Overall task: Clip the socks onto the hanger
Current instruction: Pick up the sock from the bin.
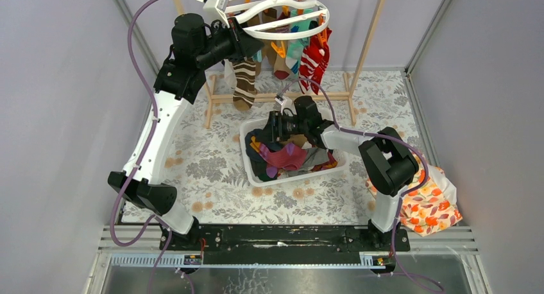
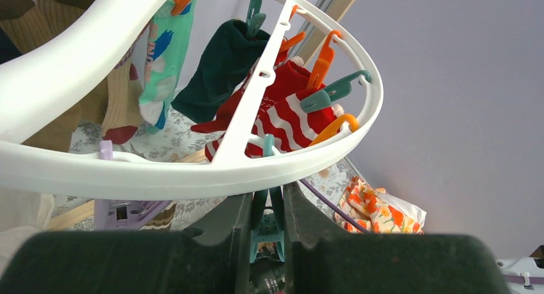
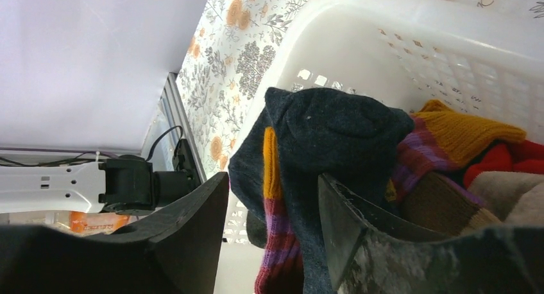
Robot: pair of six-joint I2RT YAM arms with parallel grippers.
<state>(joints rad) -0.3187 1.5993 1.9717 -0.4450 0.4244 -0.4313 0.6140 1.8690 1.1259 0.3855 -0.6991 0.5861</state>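
Teal clip (image 2: 266,226) just under the hanger (image 2: 192,172) rim sits clenched in the left claw (image 2: 266,198), probably to spread it. Below the hanger, the right claw (image 3: 272,185) stands released astride a navy sock (image 3: 333,133) in the basket (image 3: 398,31), seemingly to pick it.

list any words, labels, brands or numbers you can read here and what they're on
None: no text can be read in any of the three views.
Small marks on the front rail below the arm bases: too small to read.
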